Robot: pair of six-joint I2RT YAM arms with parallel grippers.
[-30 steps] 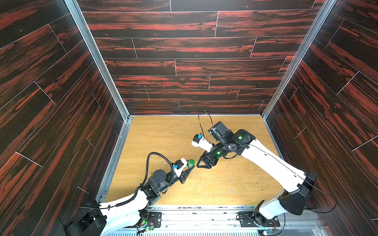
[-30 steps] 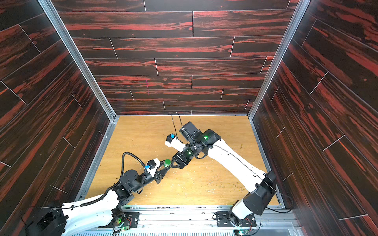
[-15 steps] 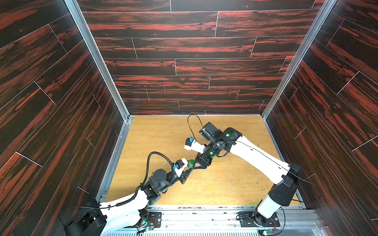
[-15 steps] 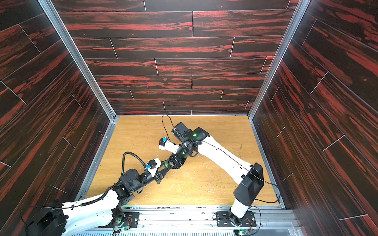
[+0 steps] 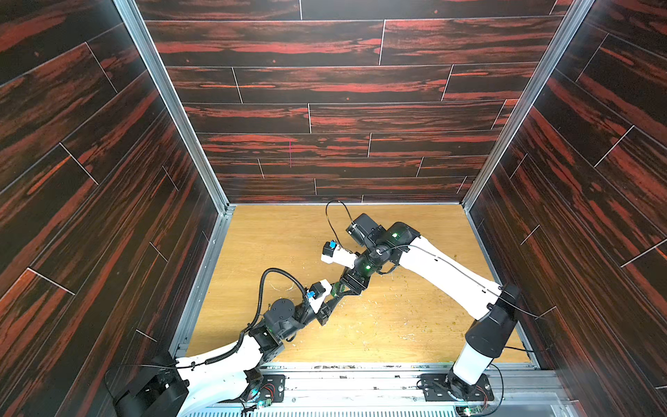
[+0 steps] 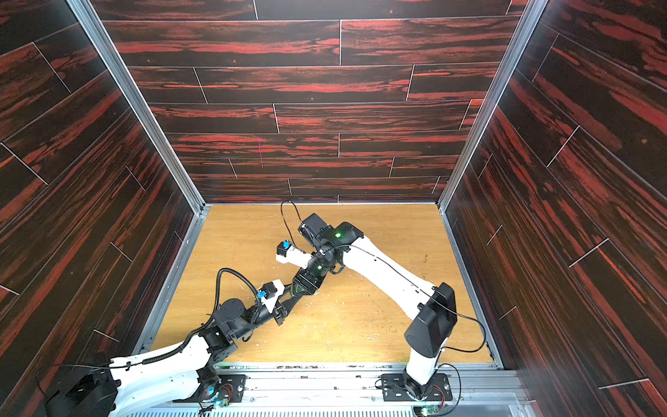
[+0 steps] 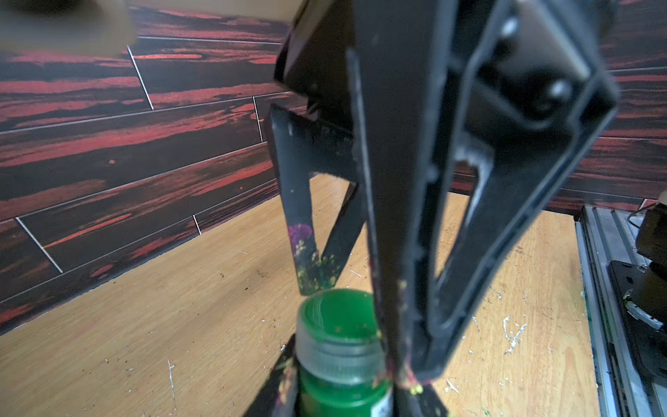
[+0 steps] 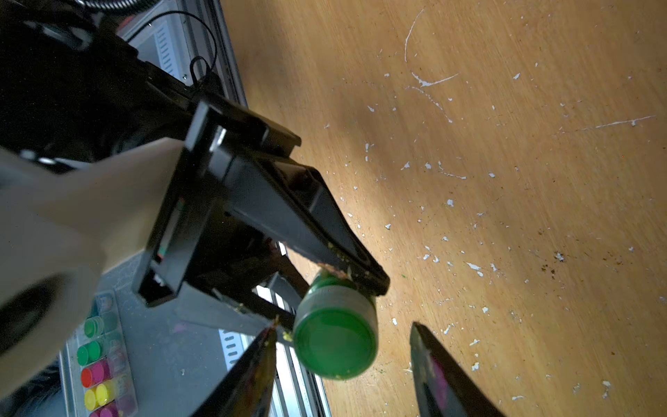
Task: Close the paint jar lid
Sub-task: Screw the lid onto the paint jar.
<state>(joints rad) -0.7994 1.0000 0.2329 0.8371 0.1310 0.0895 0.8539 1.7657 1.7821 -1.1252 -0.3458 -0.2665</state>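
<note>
left fingers (image 8: 306, 231) grip the jar (image 7: 343, 382), lid (image 8: 334, 343) on top; its label (image 7: 380, 408) is too cropped to read. right fingers (image 8: 444, 379) stand apart, flanking the lid.

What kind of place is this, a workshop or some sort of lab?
Most likely a robot test cell rather than a workshop: a left arm and right arm bolted to a metal rail, dark wood-look wall panels boxing in a paint-flecked wooden table, and paint pots near the rail.
</note>
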